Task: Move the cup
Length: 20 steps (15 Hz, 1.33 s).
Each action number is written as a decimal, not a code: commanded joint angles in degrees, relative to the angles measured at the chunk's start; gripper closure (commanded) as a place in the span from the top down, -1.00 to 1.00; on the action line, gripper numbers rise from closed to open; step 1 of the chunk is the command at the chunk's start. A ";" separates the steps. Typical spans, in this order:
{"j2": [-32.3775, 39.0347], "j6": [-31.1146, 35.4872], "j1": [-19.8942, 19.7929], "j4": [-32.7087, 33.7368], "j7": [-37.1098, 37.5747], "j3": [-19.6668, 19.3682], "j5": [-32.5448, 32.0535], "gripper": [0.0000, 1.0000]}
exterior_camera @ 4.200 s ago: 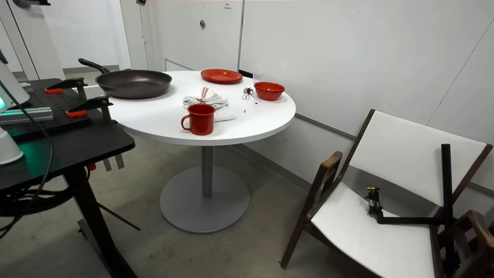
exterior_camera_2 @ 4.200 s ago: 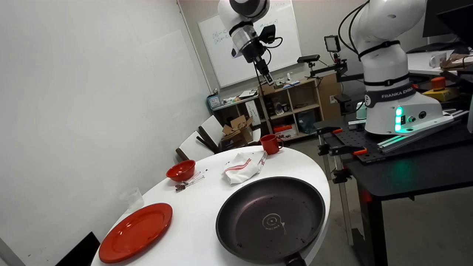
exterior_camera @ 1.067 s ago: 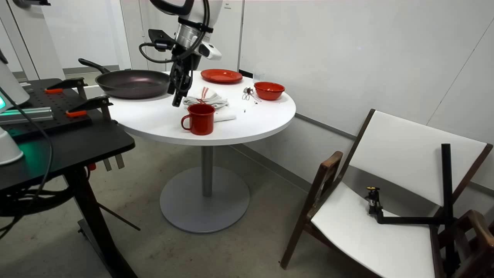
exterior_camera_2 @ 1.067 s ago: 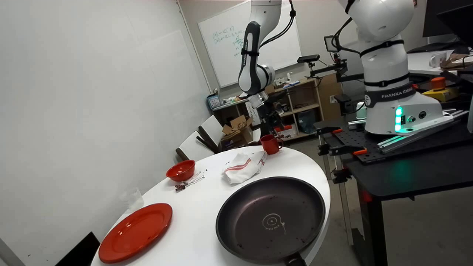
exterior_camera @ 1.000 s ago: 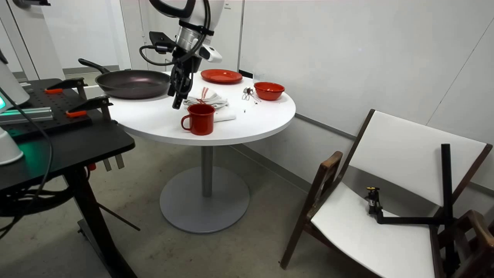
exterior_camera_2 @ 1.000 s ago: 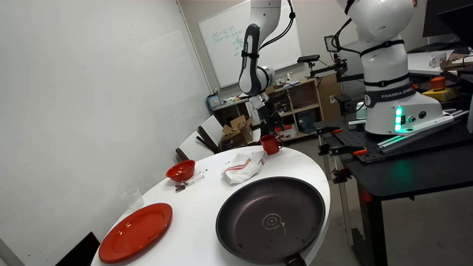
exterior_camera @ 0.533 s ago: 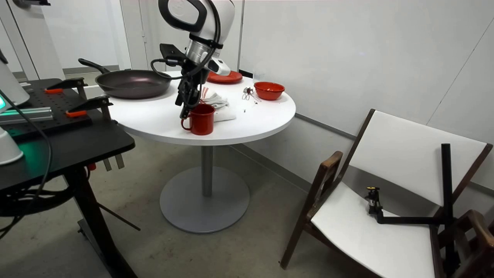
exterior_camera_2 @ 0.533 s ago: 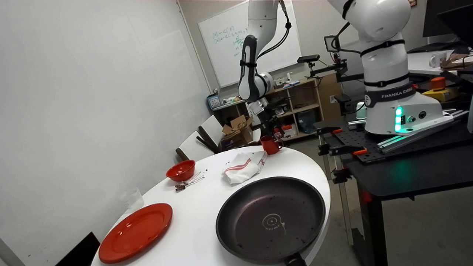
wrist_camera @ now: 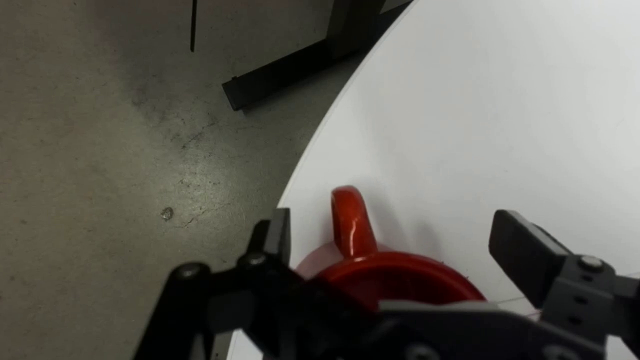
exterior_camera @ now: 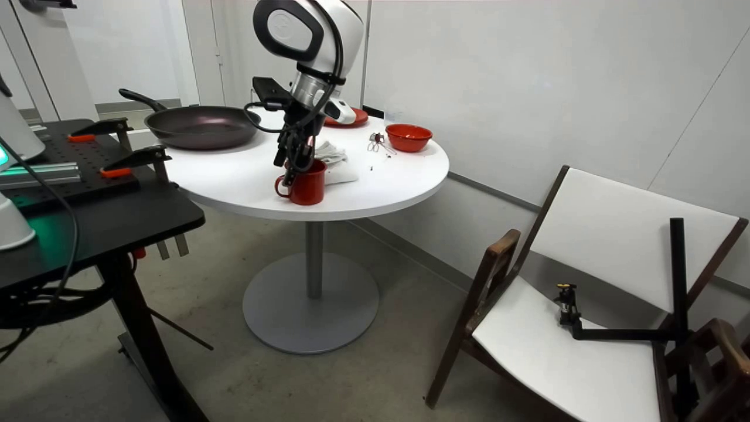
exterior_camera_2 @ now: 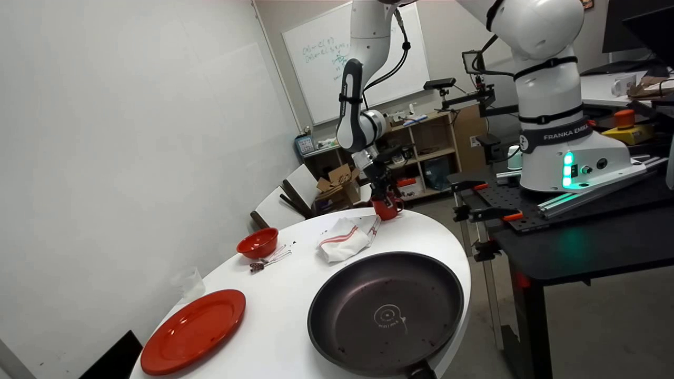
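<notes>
The gripper (wrist_camera: 392, 220) is hanging low over the red mug (wrist_camera: 395, 280), fingers standing wide apart, with the mug's handle and part of its rim showing in the gap. In the wrist view one finger is standing clear of it; whether the other is touching, I honestly can't tell. The mug is standing upright close to the edge of a smooth white round table (exterior_camera_2: 279, 316), looking glossy and roughly cylindrical. Only a bit of its inside is showing. Just beside it, a white cloth (exterior_camera_2: 342, 242) with red stripes is lying all rumpled. Further off, a dark frying pan (exterior_camera_2: 368, 310) is holding some dark specks (exterior_camera_2: 342, 349), a thin wire thing (exterior_camera_2: 268, 261) is lying next to a shiny red bowl (exterior_camera_2: 258, 243), and a flat, glossy red plate (exterior_camera_2: 193, 331) is resting well apart.
</notes>
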 commanded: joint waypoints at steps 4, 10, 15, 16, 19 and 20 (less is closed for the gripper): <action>0.49 0.80 -2.25 0.18 -1.33 1.35 1.65 1.00; 0.40 0.76 -2.91 0.14 -1.50 1.64 2.05 -0.12; 0.36 0.85 -2.97 0.04 -1.58 1.76 2.00 -0.88; 0.34 0.90 -2.97 0.00 -1.60 1.79 2.00 -0.92; 0.11 1.11 -3.00 -0.18 -1.70 1.84 2.06 -0.88; -0.05 1.40 -2.96 -0.41 -1.71 1.85 2.05 -0.88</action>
